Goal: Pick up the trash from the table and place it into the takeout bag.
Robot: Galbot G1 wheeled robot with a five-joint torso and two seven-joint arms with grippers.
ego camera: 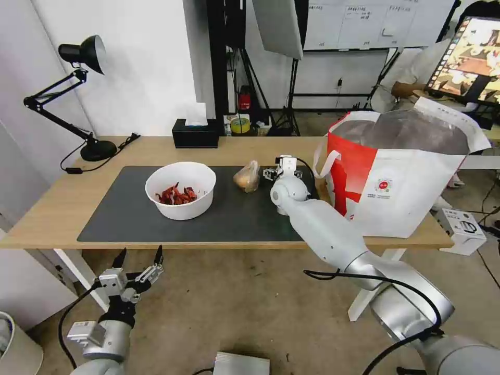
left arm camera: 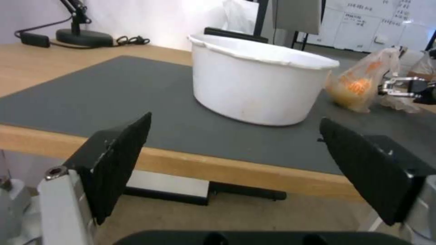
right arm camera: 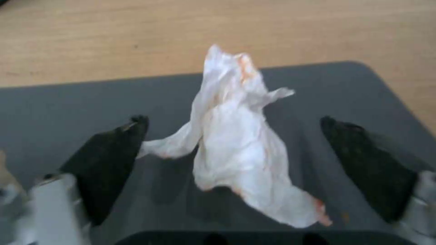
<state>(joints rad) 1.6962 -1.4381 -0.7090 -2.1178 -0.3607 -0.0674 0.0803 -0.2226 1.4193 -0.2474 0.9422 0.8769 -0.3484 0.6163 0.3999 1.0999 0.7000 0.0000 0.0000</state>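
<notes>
On the dark mat [ego camera: 125,213] of the table [ego camera: 47,208] stands a white bowl of red shells [ego camera: 180,190], with a small clear bag of orange-brown food [ego camera: 248,177] to its right. My right gripper [ego camera: 281,171] reaches over the mat beside that bag. In the right wrist view it [right arm camera: 231,120] is open, and the crumpled white tissue [right arm camera: 236,143] lies on the mat between its fingers. The takeout bag [ego camera: 396,172] stands open at the table's right end. My left gripper [ego camera: 139,259] hangs open in front of the table's front edge, facing the bowl [left arm camera: 259,85].
A black desk lamp [ego camera: 86,94] and a black tissue box [ego camera: 195,133] stand along the table's back edge. A white box [ego camera: 462,224] lies on the floor to the right of the table. Tripods and stands fill the room behind.
</notes>
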